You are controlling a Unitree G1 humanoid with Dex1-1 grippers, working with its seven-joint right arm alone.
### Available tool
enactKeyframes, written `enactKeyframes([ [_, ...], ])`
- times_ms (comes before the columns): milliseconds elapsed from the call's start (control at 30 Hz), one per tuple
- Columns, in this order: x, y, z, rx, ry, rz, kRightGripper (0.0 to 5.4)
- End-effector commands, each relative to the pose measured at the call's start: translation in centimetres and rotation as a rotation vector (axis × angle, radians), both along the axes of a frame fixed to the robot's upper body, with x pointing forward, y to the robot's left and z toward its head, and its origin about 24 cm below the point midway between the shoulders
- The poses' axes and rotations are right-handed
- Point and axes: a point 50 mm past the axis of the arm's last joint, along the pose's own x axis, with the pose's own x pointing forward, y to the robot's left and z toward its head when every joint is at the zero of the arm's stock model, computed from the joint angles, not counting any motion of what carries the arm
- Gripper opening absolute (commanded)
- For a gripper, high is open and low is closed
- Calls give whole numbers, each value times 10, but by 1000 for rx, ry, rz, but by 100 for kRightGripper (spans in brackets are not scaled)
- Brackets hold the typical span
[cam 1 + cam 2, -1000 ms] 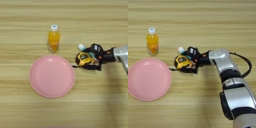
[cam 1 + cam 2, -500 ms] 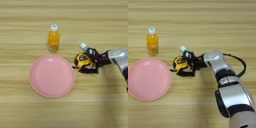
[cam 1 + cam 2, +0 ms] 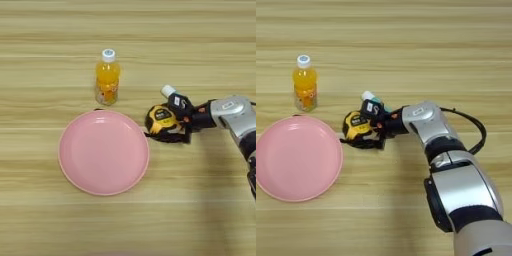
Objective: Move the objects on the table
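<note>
The tape measure [image 3: 161,120] is being grasped by the claw [image 3: 176,116], just right of the plate [image 3: 103,151]. Its strap [image 3: 170,138] is trailing near. The bottle [image 3: 107,76] is standing upright, farther left.

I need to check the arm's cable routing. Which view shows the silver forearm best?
The right eye view: the silver forearm shows whole, with its black cable and the upper arm below. The left eye view catches only a short stretch at the right edge.

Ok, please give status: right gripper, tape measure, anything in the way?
Right gripper at the tape measure, grip state unclear. Tape measure on table, just right of pink plate. Glue stick behind gripper. Juice bottle clear.
</note>
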Motion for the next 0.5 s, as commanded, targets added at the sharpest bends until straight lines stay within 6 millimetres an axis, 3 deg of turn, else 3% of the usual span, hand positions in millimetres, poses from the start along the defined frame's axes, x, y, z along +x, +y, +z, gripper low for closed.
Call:
enactKeyframes([
  [33,32,3,73,57,-269,8,458],
  [267,33,20,107,122,-384,114,458],
  [500,15,60,120,199,-415,288,457],
])
